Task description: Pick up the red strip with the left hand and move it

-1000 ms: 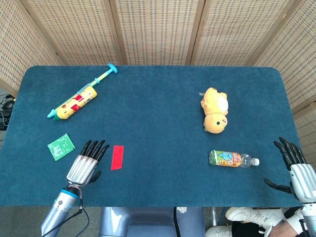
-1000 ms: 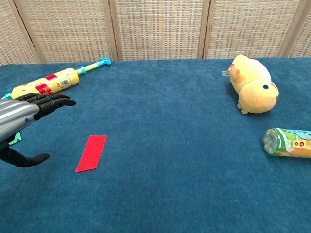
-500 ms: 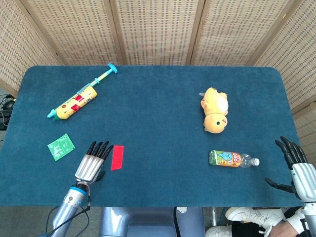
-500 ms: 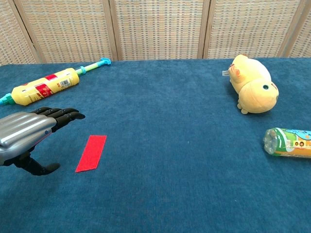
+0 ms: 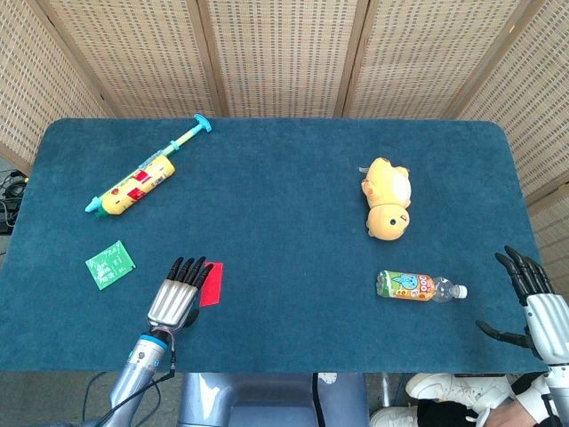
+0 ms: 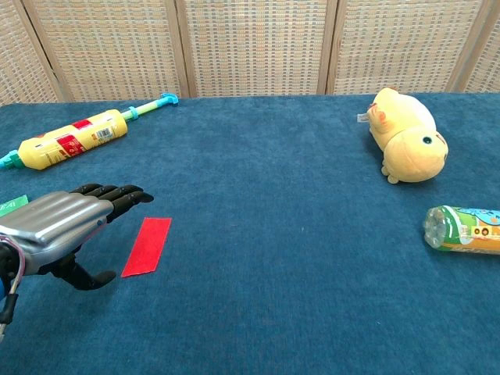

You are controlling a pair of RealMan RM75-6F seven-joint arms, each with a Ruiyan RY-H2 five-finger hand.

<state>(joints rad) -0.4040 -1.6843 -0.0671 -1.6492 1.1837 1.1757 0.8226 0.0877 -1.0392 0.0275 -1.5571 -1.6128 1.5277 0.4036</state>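
Observation:
A flat red strip (image 5: pixel 212 283) (image 6: pixel 147 245) lies on the blue table near its front left. My left hand (image 5: pixel 178 294) (image 6: pixel 66 223) hovers palm down just left of the strip, open, fingers stretched forward, partly overlapping the strip's left edge in the head view. The chest view shows a small gap between the hand and the strip, with the thumb low beside the strip's near end. My right hand (image 5: pixel 532 298) is open at the table's front right edge, holding nothing.
A yellow toy syringe (image 5: pixel 142 178) (image 6: pixel 74 134) lies at the back left and a green card (image 5: pixel 110 263) left of my left hand. On the right are a yellow plush toy (image 5: pixel 388 199) (image 6: pixel 406 137) and a lying drink bottle (image 5: pixel 418 286) (image 6: pixel 466 230).
My left hand has slid rightward and lower toward the red strip, from a clear gap to its left edge. The strip and the right hand have not moved.

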